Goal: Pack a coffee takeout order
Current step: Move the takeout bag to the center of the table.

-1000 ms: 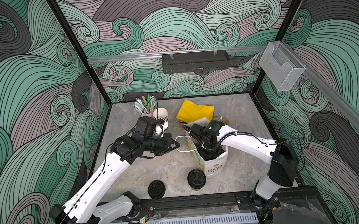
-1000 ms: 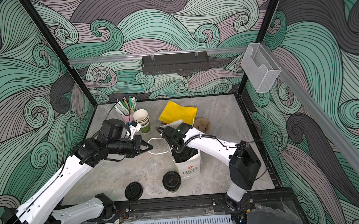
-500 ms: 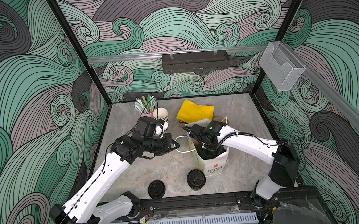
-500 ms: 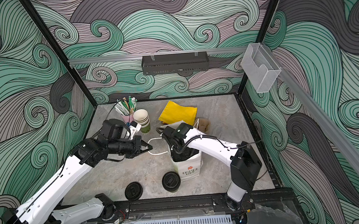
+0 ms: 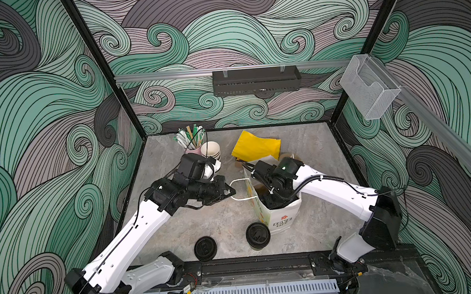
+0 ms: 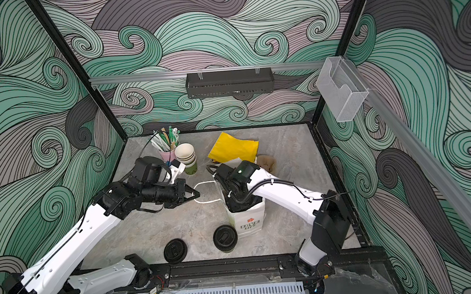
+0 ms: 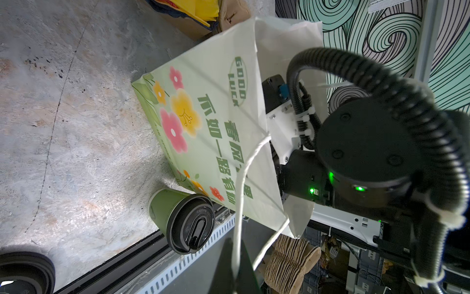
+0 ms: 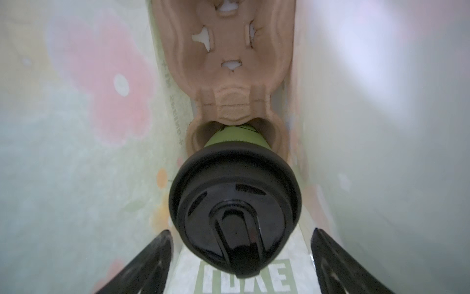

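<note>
Evidently the left tool (image 5: 230, 193) is pinched shut on the paper bag's (image 5: 282, 221) string handle (image 7: 238, 208) to hold its mouth open, while the right tool (image 8: 240, 231), deep inside, stands spread wide, clear of the lidded green cup (image 8: 235, 201) seated in the bag's pulp carrier (image 8: 229, 51).

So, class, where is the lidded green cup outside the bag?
In both top views the lidded cup stands on the table near the front, beside the paper bag, a loose black lid to its left.

We see an olive-green cup (image 7: 162, 210), its black lid (image 7: 191, 227), yellow napkins (image 5: 257, 146), a pale-green bag (image 7: 211, 122) with pink and orange flowers
</note>
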`<state>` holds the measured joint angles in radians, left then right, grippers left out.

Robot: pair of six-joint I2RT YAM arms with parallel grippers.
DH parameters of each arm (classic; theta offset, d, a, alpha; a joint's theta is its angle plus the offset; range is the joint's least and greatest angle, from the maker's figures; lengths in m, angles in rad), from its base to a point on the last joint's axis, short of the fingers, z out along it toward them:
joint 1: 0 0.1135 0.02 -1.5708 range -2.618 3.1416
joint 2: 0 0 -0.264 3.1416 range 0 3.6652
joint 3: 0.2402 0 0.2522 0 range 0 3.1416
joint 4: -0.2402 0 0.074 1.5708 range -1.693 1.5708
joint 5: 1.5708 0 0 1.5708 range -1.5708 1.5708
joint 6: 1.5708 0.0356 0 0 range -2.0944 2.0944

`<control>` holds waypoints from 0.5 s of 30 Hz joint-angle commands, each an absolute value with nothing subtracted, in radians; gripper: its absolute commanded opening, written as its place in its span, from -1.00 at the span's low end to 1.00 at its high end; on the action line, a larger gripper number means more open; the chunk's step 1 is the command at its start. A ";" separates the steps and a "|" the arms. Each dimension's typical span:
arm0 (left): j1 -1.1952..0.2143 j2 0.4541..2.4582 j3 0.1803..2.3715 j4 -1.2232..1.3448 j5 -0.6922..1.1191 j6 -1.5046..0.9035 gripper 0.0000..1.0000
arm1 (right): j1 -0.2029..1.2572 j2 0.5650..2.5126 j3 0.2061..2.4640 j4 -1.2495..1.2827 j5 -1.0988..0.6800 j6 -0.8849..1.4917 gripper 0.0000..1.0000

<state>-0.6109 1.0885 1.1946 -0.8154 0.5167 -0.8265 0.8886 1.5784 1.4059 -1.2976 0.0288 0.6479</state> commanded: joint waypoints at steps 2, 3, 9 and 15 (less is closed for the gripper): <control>-0.608 1.076 1.232 -0.833 0.506 -0.810 -1.00 | 0.893 1.544 1.441 -1.315 0.068 0.678 0.76; -0.608 1.074 1.232 -0.834 0.506 -0.810 -1.00 | 0.893 1.543 1.447 -1.316 0.070 0.678 0.76; -0.609 1.075 1.229 -0.834 0.506 -0.810 -1.00 | 0.893 1.525 1.483 -1.315 0.089 0.678 0.81; -0.610 1.075 1.226 -0.833 0.506 -0.810 -1.00 | 0.894 1.513 1.521 -1.300 0.108 0.667 0.79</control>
